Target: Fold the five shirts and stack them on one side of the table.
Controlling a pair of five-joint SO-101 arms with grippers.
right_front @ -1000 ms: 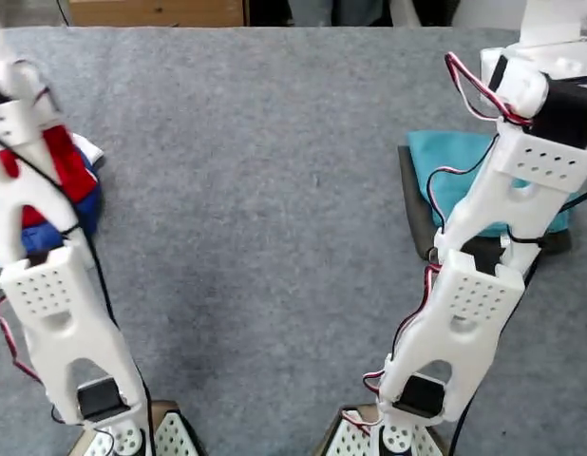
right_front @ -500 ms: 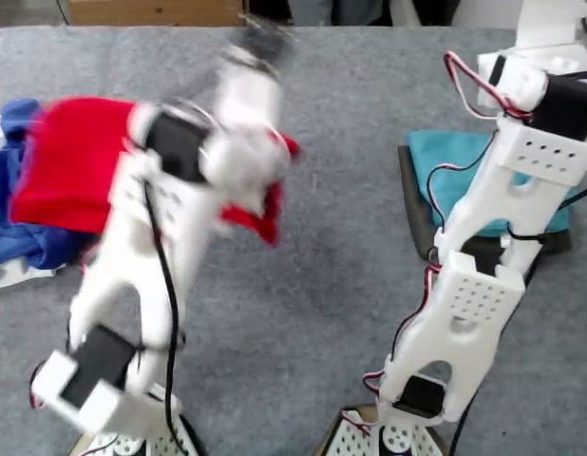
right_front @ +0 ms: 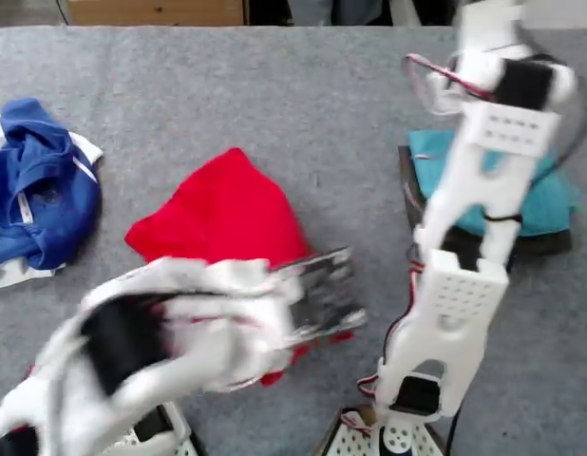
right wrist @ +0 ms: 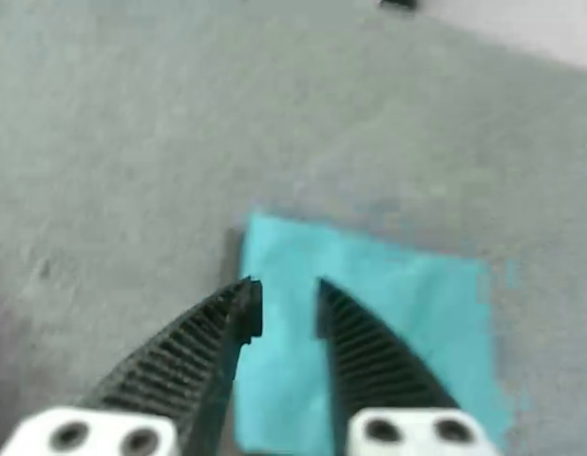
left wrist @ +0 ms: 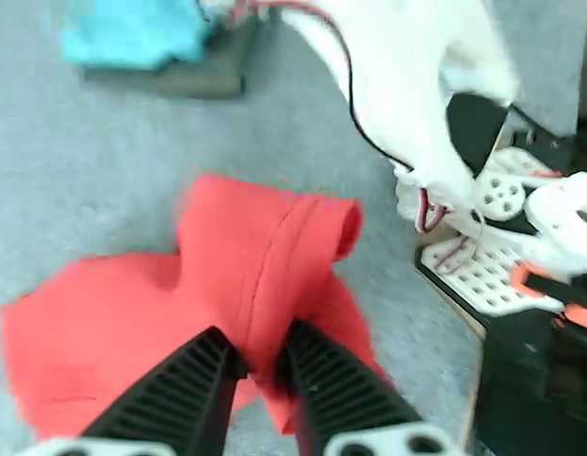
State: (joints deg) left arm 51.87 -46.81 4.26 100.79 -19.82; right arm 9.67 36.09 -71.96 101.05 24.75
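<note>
Since the left arm swung in from the left edge a second ago, the left gripper (left wrist: 260, 359) now sits near centre, jaws pinched tight on a fold of the red shirt (right_front: 227, 214). That shirt has been dragged off the left pile to mid-table. It is crumpled, so it probably needs spreading before folding. The blue shirt (right_front: 37, 195) is left behind at far left. At far right, the right gripper (right wrist: 286, 304) has shifted over the folded teal shirt (right wrist: 388, 323), jaws slightly apart and empty. That looks like the stack side.
</note>
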